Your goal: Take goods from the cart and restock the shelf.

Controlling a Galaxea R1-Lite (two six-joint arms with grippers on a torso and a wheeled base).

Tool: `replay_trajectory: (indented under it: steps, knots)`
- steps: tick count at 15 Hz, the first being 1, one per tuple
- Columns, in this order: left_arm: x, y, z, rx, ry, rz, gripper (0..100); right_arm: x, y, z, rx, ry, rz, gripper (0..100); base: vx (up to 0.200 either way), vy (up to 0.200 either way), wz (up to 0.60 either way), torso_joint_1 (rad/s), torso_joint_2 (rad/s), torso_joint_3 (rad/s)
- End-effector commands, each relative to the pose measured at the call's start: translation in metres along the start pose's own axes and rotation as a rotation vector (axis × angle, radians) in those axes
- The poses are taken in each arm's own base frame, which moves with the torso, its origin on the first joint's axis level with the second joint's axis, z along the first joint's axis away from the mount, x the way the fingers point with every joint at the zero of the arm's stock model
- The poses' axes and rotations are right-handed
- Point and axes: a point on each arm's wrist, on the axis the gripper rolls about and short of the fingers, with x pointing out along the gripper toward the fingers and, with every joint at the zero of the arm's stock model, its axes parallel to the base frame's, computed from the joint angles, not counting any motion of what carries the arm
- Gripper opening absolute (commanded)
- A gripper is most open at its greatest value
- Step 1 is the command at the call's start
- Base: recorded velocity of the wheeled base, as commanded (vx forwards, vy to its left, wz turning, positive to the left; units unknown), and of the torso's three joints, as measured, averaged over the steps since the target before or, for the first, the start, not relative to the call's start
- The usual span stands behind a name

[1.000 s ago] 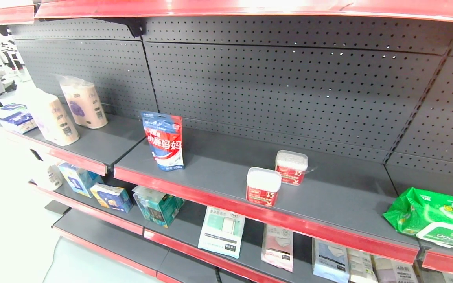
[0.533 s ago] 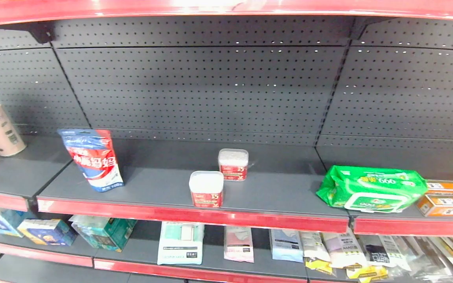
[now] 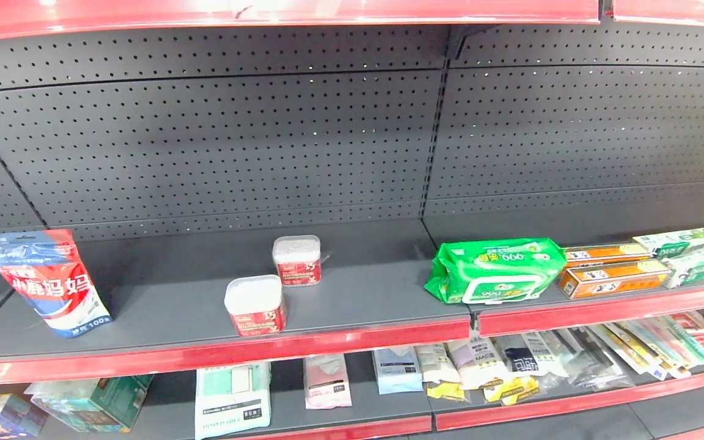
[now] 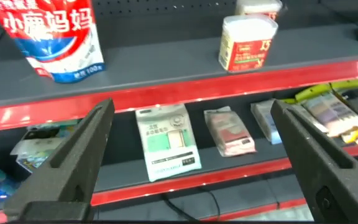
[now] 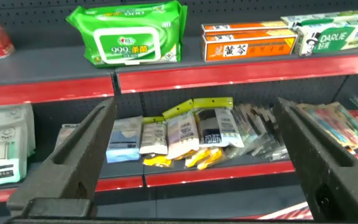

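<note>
the left gripper [image 4: 191, 155], fingers spread wide, faces the shelf [image 4: 166, 93] holding a pouch [image 4: 51, 37] and 2 tubs [image 4: 246, 42].

A green wipes pack [image 3: 494, 270] lies beside two orange boxes [image 3: 612, 269].

Grey shelf [image 3: 358, 299] edged red, green wipes pack [image 3: 495, 269].

bright overhead light, glare on top shelf lip [image 3: 327, 12], edges bowed
</note>
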Motion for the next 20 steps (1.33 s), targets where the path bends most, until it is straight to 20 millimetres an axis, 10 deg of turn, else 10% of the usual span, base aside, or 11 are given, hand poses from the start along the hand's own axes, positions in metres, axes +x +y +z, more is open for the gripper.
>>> replay_trajectory:
  steps: [1,3,4,6,10,20]
  knots:
    - [0.001,0.0,0.0,0.003,0.013,-0.03,100,0.0,0.0,0.0,0.0,0.003,0.0,100,0.0,0.0,0.0,0.0,0.0,0.0]
    - [-0.004,0.001,0.027,-0.008,-0.047,-0.03,100,0.0,0.0,0.0,0.0,0.003,0.0,100,0.0,0.0,0.0,0.0,0.0,0.0]
    - [0.01,0.001,0.101,-0.17,-0.03,-0.035,100,0.0,0.0,0.0,0.0,0.003,0.0,100,0.0,0.0,0.0,0.0,0.0,0.0]
    - [0.049,0.002,0.165,-0.242,0.001,0.021,100,0.0,0.0,0.0,0.0,0.003,0.0,100,0.0,0.0,0.0,0.0,0.0,0.0]
    - [0.115,0.017,0.131,-0.082,0.342,0.339,100,0.0,0.0,0.0,0.0,0.003,0.0,100,0.0,0.0,0.0,0.0,0.0,0.0]
    - [0.187,0.019,0.083,-0.038,0.706,0.315,100,0.0,0.0,0.0,0.0,0.003,0.0,100,0.0,0.0,0.0,0.0,0.0,0.0]
